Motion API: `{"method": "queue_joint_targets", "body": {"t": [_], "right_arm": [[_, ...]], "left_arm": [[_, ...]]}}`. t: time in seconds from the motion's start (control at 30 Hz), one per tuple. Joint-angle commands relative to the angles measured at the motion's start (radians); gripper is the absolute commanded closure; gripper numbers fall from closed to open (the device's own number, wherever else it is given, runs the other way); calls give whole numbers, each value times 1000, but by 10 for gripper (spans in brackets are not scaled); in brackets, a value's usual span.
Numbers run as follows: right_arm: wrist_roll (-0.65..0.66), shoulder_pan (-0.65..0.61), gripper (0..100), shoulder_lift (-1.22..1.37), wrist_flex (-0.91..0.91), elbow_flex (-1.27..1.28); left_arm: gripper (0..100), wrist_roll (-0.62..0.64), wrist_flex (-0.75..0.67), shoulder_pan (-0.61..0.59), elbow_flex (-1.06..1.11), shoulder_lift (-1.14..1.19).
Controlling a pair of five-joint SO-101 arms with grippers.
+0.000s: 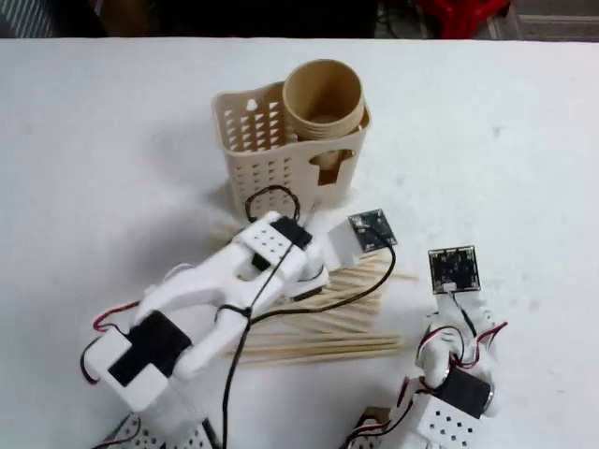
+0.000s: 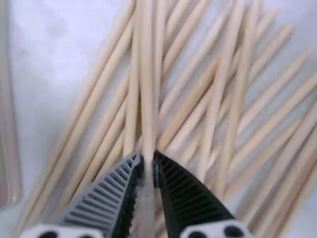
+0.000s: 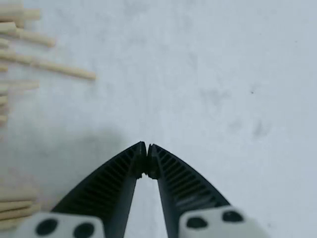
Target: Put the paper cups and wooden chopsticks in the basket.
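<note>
Left fingers (image 2: 111,196) pinching chopsticks (image 2: 146,99), cups (image 1: 323,98) in basket (image 1: 251,159)

Cream basket (image 1: 248,140) with grid of small holes, tan paper cups (image 1: 323,94), pale straw-coloured wooden chopsticks (image 2: 218,99), white table (image 1: 505,140), left arm (image 1: 206,299) and right arm (image 1: 445,416) white with black blocks, left gripper (image 2: 147,161) and right gripper (image 3: 147,158) dark grey, ribbed.

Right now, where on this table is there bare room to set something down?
Bare table spreads left of the basket, and again right of it, out to the far edge. Crowded: the middle front, where the chopsticks fan out under the left arm, from the basket across to the right arm. The paper cups fill part of the basket.
</note>
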Motion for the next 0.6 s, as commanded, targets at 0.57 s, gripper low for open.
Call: {"method": "queue_joint_targets", "body": {"t": [0.57], "right_arm": [[-12, 36, 981, -2, -13, 8]], "left_arm": [[977, 15, 75, -128, 84, -430]]}}
